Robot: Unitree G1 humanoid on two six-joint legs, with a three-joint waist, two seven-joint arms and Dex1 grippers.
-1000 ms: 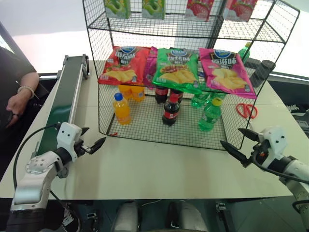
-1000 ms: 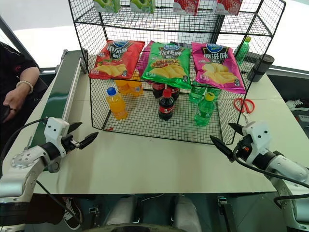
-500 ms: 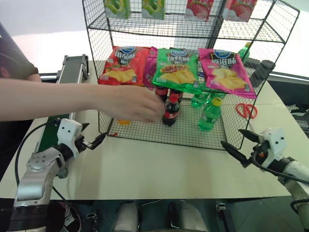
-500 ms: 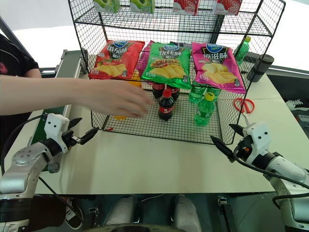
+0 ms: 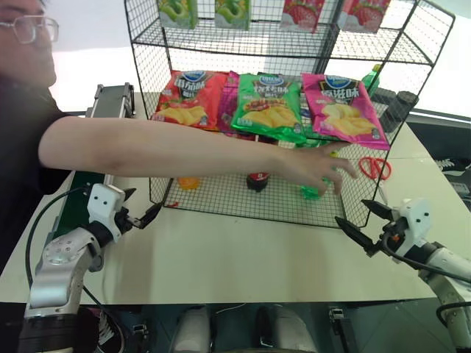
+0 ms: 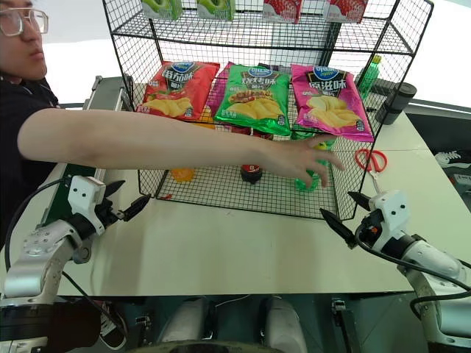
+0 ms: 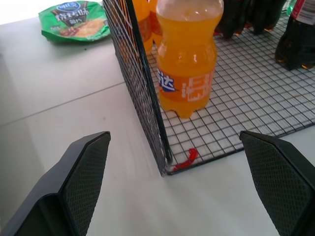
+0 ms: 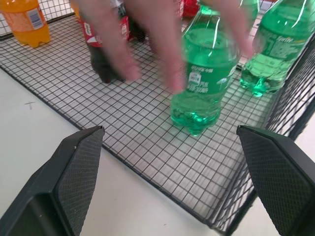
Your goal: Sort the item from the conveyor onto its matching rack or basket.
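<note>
I found the green soda bottle [image 8: 203,73] standing upright on the bottom tier of the black wire rack [image 5: 243,193], toward that tier's right front corner. A person's hand [image 5: 318,168] reached across the rack front and rested over the bottle, fingers draped on its upper part; I could not tell whether it was gripped. A second green bottle [image 8: 275,54] stood just beside it, deeper in. An orange drink bottle [image 7: 186,54] stood at the tier's left front corner, and a cola bottle [image 5: 257,180] near the middle. The conveyor [image 5: 103,121] ran along the bench's left edge. My left gripper [image 5: 140,217] hovered over the bench near the rack's left front corner, jaws spread wide and empty. My right gripper [image 5: 366,224] hovered off the rack's right front corner, likewise wide and empty.
</note>
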